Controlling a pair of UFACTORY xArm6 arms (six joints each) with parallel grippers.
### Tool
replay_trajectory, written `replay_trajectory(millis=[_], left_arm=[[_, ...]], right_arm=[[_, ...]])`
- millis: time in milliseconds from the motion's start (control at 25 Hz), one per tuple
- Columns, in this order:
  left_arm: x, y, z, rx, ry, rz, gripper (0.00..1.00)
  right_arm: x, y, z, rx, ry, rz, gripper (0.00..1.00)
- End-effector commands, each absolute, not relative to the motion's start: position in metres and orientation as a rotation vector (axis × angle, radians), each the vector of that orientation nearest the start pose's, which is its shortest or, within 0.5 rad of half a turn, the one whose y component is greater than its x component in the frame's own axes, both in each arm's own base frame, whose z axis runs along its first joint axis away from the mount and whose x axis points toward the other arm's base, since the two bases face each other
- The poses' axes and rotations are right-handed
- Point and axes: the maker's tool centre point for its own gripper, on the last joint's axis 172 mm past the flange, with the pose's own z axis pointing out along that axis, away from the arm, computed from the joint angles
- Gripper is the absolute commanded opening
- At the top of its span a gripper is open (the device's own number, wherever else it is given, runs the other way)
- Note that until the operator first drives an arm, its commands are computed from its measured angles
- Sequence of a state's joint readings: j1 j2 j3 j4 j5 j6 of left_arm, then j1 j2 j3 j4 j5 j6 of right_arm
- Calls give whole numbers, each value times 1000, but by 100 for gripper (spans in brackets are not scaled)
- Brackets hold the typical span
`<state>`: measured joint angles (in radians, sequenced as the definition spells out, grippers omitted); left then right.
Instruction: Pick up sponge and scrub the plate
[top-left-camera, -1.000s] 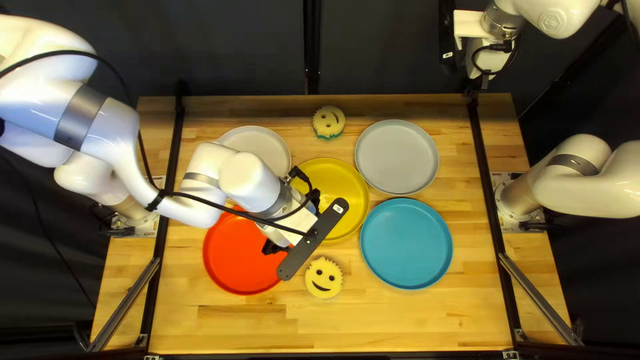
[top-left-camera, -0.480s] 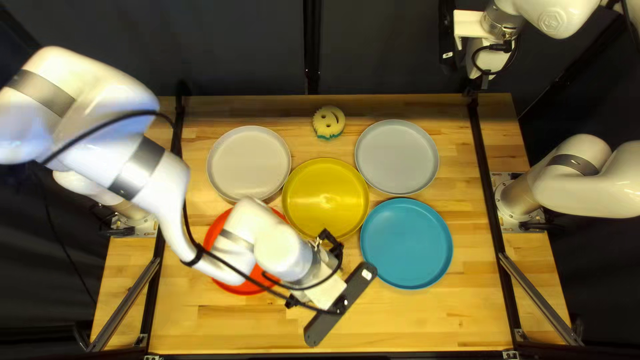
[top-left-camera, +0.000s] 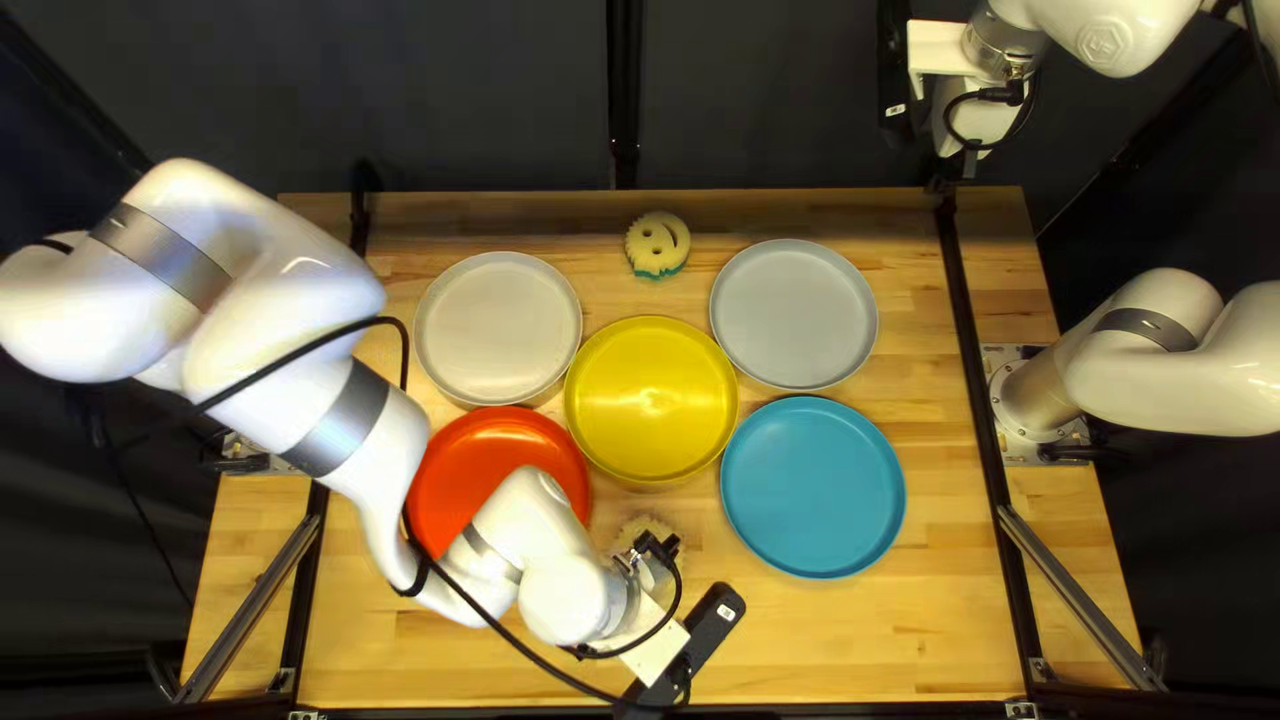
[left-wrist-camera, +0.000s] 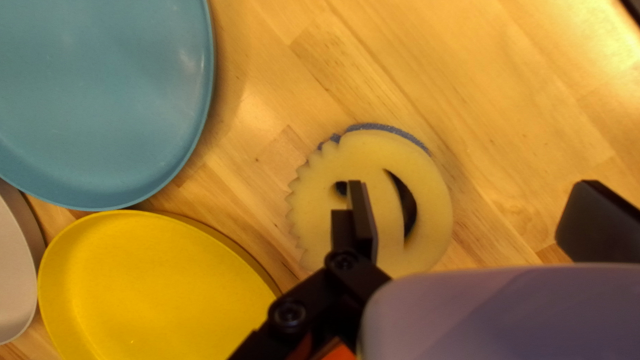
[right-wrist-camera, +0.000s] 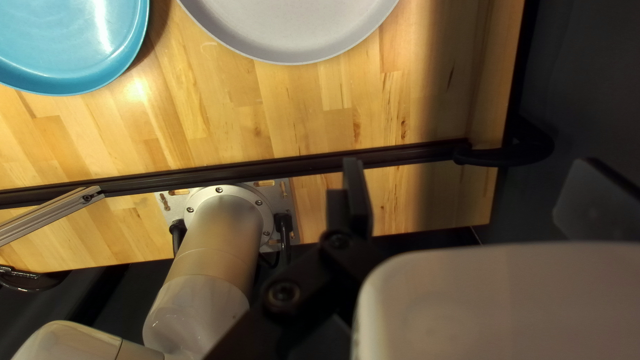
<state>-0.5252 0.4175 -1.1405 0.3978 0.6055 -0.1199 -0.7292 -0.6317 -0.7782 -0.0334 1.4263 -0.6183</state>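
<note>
The left arm's pincer (top-left-camera: pixel 716 618) stands wide, its 2 fingers well apart with nothing gripped, on the near side of the yellow plate (top-left-camera: pixel 651 400). In the left wrist view, 1 finger (left-wrist-camera: pixel 364 223) overlaps a smiling-face sponge (left-wrist-camera: pixel 423 193), pale yellow with a blue underlayer, and the other stands to the side of it; whether either touches it cannot be told. The sponge lies near the yellow plate, between it and the table's (top-left-camera: pixel 854 640) near edge. Around the yellow plate sit 4 more: a red plate (top-left-camera: pixel 480 454) and an off-white plate (top-left-camera: pixel 498 327) to its left, a gray plate (top-left-camera: pixel 794 314) and a blue plate (top-left-camera: pixel 812 487) to its right. A 2nd sponge (top-left-camera: pixel 654 240) rests beyond the yellow plate, toward the far edge. Well apart from the yellow plate, past that edge and to the right, hangs the right arm's pincer (top-left-camera: pixel 954 178), spread wide and holding nothing.
</note>
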Motion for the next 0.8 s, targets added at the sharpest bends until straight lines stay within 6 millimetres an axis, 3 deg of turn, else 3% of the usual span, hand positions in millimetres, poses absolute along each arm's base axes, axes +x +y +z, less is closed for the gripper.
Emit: replay_trajectory(millis=[40,320,520,800], left_arm=[[497,-243,45,-2752,1006,-265,100],[475,-239,76,-2744,1037,-333,100],[464,-231,75,-2729,1155,-418,100],[475,-228,63,-2667,1395,-504,100]], right_arm=[[216,-204,280,-3152,167,53,100],[216,-204,280,-3152,167,53,100],[216,-204,280,-3152,167,53,100],[216,-204,280,-3152,167,53,100]])
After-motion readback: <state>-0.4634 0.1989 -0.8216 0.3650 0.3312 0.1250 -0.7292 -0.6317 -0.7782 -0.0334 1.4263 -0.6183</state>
